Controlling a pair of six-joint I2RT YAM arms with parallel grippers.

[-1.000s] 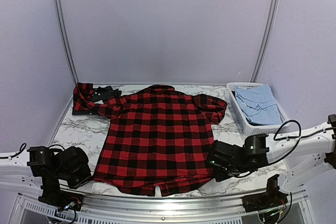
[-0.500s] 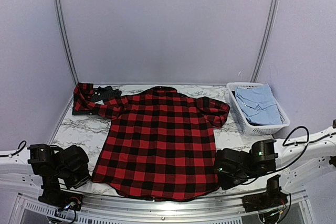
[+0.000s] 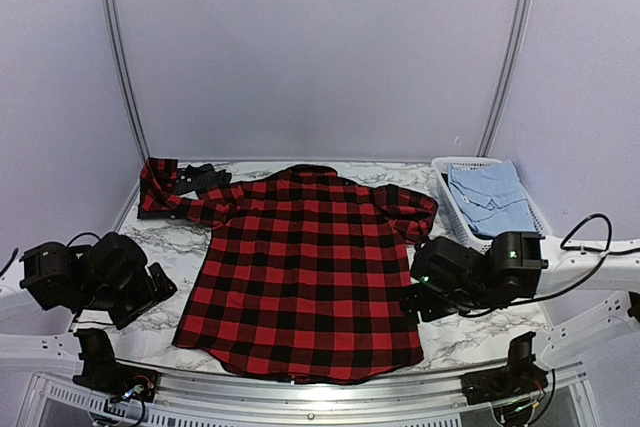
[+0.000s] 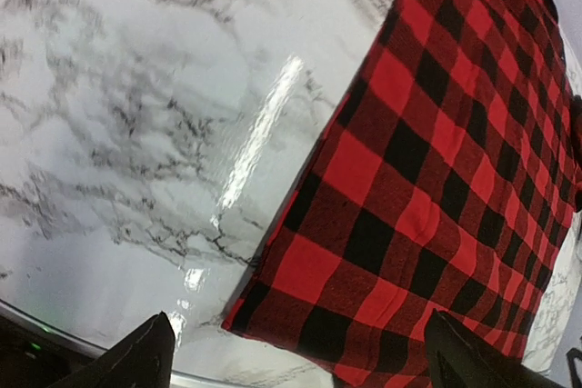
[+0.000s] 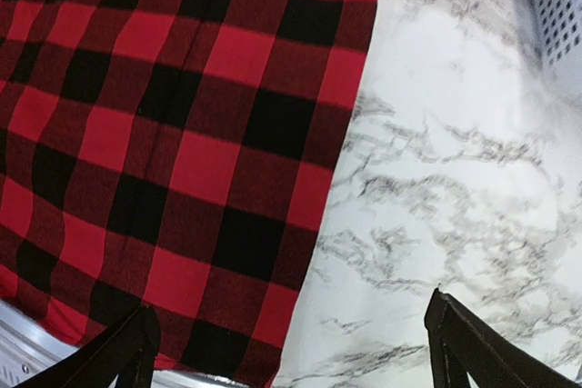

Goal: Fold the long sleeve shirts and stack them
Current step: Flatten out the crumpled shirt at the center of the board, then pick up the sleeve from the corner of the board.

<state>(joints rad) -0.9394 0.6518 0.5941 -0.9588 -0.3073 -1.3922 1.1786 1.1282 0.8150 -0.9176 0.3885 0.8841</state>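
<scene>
Hem of plaid shirt (image 3: 305,267) is just released; left gripper (image 3: 155,287) and right gripper (image 3: 415,292) are spread wide, empty, lifted. Shirt is laid flat, so sleeve folding is judged next.

- The plaid shirt (image 3: 305,267) lies flat across the middle of the marble table (image 3: 160,242), reaching almost to the near rail.
- On its left you have a bare marble strip, wide near you. It narrows toward the far left.
- In the far-left corner, the plaid sleeve and a heaped dark charcoal shirt (image 3: 200,179) block the way.
- On the right, a narrow marble lane runs between the shirt's edge and the white basket (image 3: 455,219). The basket's upright wall fills the far-right corner.
- Your left gripper (image 3: 150,292) hangs spread over the left strip.
- Your right gripper (image 3: 418,292) hangs spread at the shirt's right edge, and its arm crosses the near-right marble.
</scene>
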